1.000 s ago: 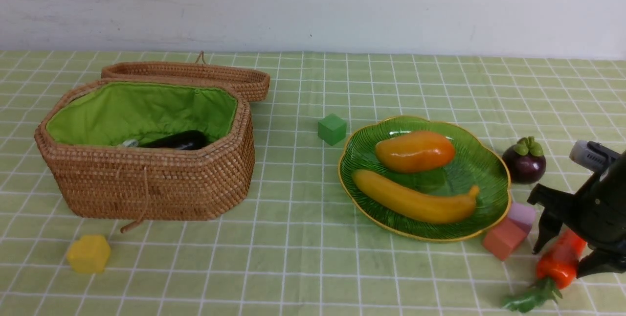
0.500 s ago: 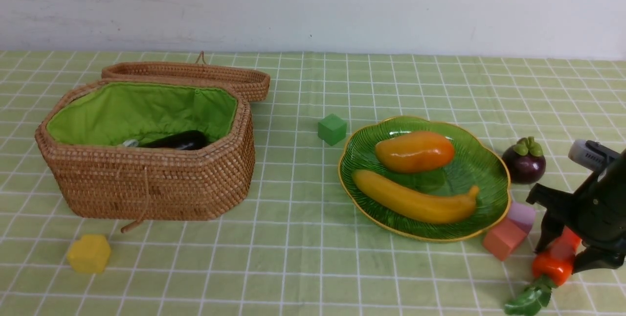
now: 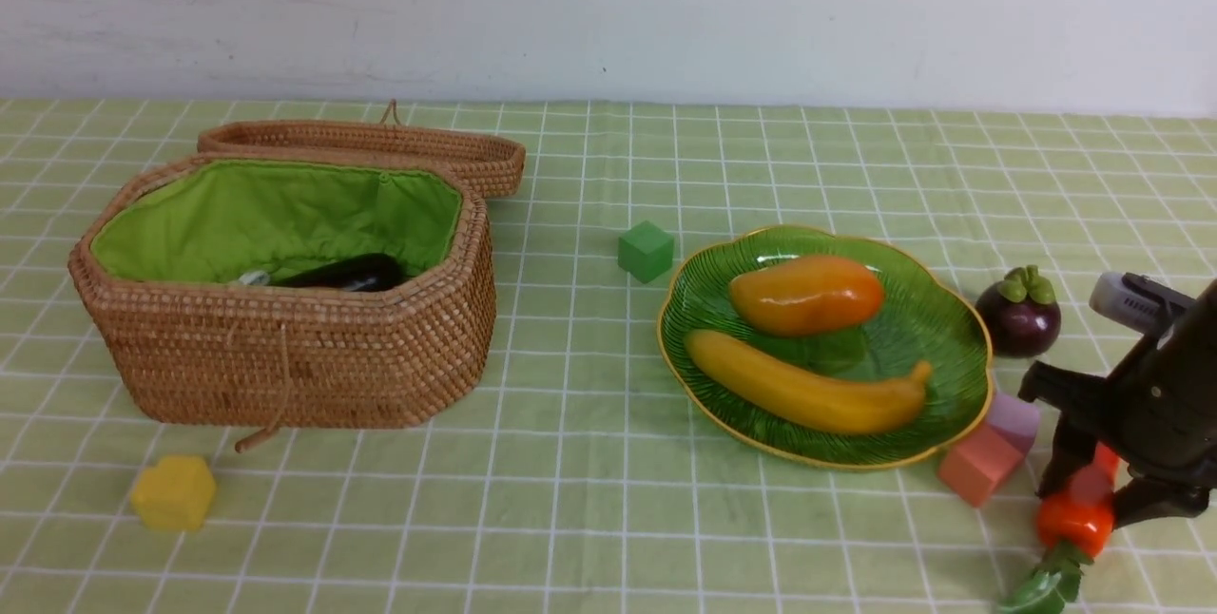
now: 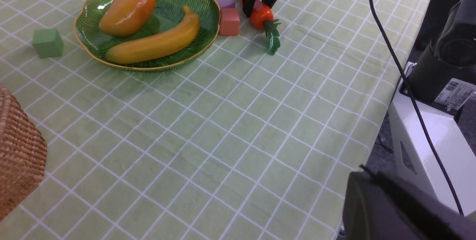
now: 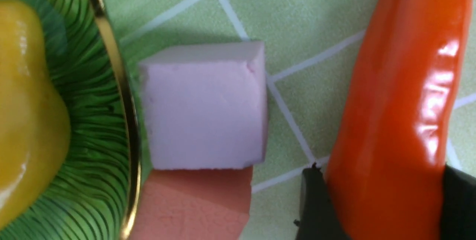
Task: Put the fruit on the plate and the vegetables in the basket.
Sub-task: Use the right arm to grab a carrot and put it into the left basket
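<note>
One dark edge of the left gripper [image 4: 390,206] shows in its own wrist view; its jaws are pressed together on nothing. At the far left of the checked cloth [image 3: 570,500] stands the basket [image 3: 285,357], its lid [image 3: 380,143] thrown back behind it, and the eggplant [image 3: 347,274] lies inside against the green lining. A yellow block [image 3: 173,492] sits in front of the basket's left corner. A green block [image 3: 646,251] rests between the basket and the plate [image 3: 951,310], nearer the plate. On the plate lie the mango [image 3: 806,294] and, in front of it, the banana [image 3: 808,393]. A salmon block [image 3: 977,464] and a lilac block [image 3: 1015,419] touch each other just beside the plate's near right rim. The mangosteen [image 3: 1019,312] sits on the cloth just off the plate's right edge. At the far right, the right gripper [image 3: 1084,500] pinches the carrot [image 3: 1074,519] at mid-body, the black fingers [image 5: 316,203] against both its sides, the carrot lying on the cloth with its leaves pointing to the front.
</note>
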Controlling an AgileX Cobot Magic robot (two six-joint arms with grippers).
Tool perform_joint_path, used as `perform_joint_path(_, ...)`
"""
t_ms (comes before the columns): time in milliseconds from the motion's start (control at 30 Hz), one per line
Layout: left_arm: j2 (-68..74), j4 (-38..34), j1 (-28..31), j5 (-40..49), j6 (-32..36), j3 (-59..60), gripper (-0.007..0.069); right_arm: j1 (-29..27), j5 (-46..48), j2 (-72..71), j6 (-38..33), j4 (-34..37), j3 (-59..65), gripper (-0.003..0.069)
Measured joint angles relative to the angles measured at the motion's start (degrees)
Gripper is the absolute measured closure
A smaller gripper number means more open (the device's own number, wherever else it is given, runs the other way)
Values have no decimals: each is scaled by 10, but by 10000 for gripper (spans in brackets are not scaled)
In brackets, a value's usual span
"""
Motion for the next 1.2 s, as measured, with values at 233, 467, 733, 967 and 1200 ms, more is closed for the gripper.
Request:
perform_joint_path(233,0,0,0,0,0,0,621,0,64,-54,-36,-4,11,286)
perform_joint_path(467,0,9,0,0,0,0,621,0,98,-151,-42,-12,11,286)
perform_joint_path(733,0,22,0,-3,-2,0,637,0,163,-244,-65,24,-17,286)
perform_joint_path(967,0,75,0,-40,-47,0,637,85,200,-248,-94,45,-124,286)
perform_joint_path(1200,0,229,0,-97,-196,1,637,235,177,-186,-114,45,-269,289)
